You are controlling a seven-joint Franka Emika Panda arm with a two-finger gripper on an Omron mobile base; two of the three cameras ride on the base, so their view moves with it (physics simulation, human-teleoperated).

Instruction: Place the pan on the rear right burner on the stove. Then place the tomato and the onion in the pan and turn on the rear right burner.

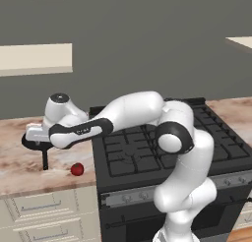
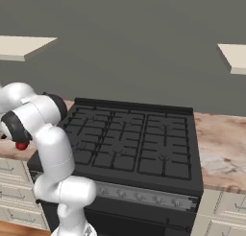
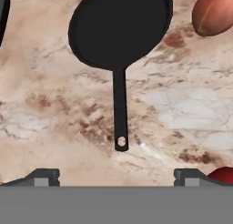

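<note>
**Pincer open above the pan handle, nothing lifted**

Pincer [image 3: 116, 176] hangs wide open over the marble table left of the stove [image 1: 162, 147], holding nothing. In the hand view you see its two dark fingertips [image 3: 43, 176] spread far apart, with the free end of the pan [image 3: 120, 29] handle lying between and just ahead of them.

- Pan: flat on the table, empty, with its handle running toward the table's front edge. In the left base view the hand covers most of it.
- Tomato [image 1: 77, 169]: on the table near the front edge, just beside the handle end and close to the stove's left side.
- Onion [image 3: 213, 12]: on the table just beside the pan rim, not touching it as far as you can tell.
- Rear right burner [image 2: 166, 126]: bare.

Step in hand, by my reading: the first one, picking up the pan. Nothing is on the stove yet.

Next move calls for you to lower the pincer around the thin handle, centred, and close firmly; a wide pan held by a slim handle may tip or swing.

In the way: the tomato sits near one fingertip, so a descent that drifts could nudge it. The carry across to the far rear corner must clear the grates.
</note>
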